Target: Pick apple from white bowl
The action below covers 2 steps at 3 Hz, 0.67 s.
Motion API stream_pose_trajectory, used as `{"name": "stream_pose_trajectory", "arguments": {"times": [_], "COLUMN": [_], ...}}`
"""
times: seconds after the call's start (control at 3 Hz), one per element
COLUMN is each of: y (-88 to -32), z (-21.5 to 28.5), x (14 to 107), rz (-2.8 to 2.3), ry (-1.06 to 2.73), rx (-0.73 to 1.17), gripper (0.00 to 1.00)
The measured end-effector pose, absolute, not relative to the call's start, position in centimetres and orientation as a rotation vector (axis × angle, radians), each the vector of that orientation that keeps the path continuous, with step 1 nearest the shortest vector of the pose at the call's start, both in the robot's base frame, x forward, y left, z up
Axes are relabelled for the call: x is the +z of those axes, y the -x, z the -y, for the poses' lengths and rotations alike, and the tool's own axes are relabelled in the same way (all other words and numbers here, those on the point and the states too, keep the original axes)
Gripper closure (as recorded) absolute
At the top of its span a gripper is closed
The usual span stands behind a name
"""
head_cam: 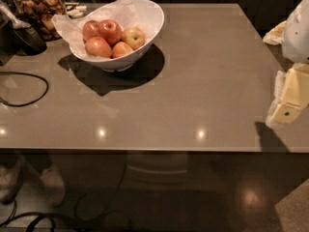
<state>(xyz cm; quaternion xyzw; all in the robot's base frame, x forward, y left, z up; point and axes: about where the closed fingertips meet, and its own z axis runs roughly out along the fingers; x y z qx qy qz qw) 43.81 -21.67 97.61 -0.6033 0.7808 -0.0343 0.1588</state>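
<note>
Nestling in white bowl [155,22], apple [98,47] lies far from right-edge fingers [289,99].

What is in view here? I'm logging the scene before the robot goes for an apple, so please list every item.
bowl: one, white, paper-lined, far left part of the table
apples: five, three red and two yellower, inside the bowl
jar: one, clear with brown snacks, far left corner beside the bowl
dark utensil: one, black, in front of the jar; kind unclear
cable: one, black, looping in from the table's left edge
table: one, grey-brown, fills most of the view
gripper: one, cream, at the right edge above the table's near right corner, far from the bowl
</note>
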Motion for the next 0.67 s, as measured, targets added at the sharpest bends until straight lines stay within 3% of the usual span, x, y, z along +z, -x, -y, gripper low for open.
{"name": "stream_pose_trajectory", "arguments": {"times": [0.67], "y": [-44.07], "z": [20.73], "x": [97.55], "rz": [-2.221], "ry": [1.799], "rx": [-0.191], "gripper": [0.00]}}
